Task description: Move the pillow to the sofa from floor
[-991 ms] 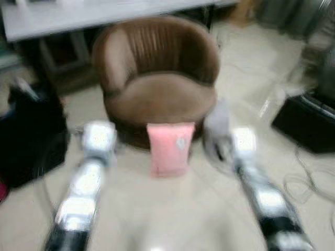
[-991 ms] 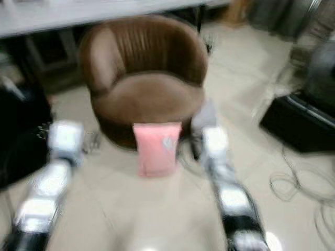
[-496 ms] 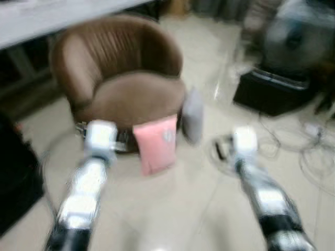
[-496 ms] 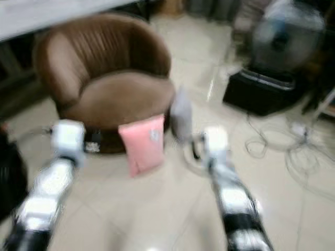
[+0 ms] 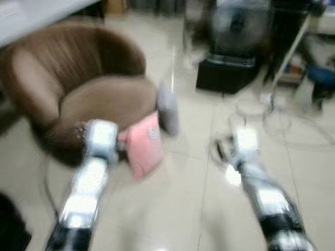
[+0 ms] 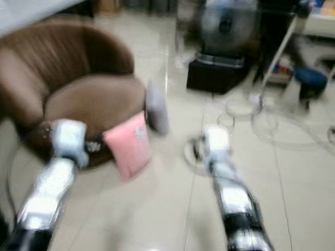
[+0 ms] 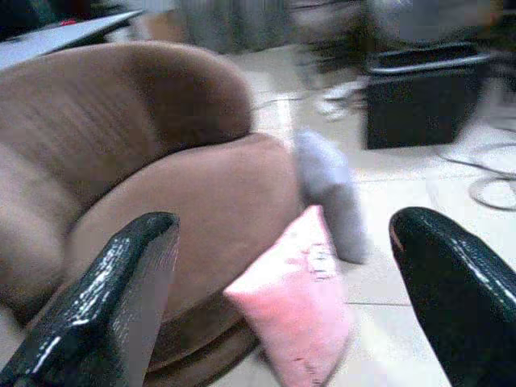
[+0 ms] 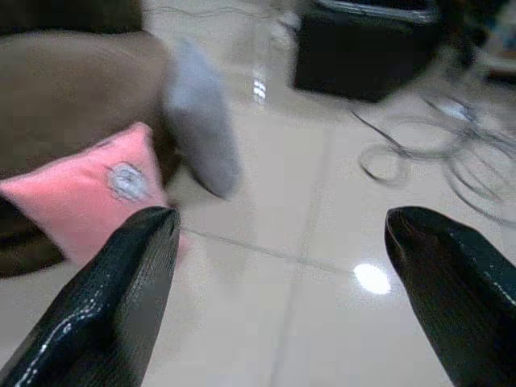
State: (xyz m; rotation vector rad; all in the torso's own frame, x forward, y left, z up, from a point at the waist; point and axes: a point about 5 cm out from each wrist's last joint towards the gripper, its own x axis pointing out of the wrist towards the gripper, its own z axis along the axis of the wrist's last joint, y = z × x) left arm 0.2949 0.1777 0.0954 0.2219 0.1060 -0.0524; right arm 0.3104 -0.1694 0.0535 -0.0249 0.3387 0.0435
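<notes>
**Pink pillow on the floor, propped against the sofa**

From your left: the brown sofa [image 5: 78, 89], then your left gripper [image 7: 282, 306], fingers spread and empty. The pink pillow [image 5: 144, 146] leans on the sofa's front, a grey pillow [image 5: 168, 110] just beside it. Your right gripper [image 8: 282, 298] hangs over bare tile, fingers apart.
</notes>
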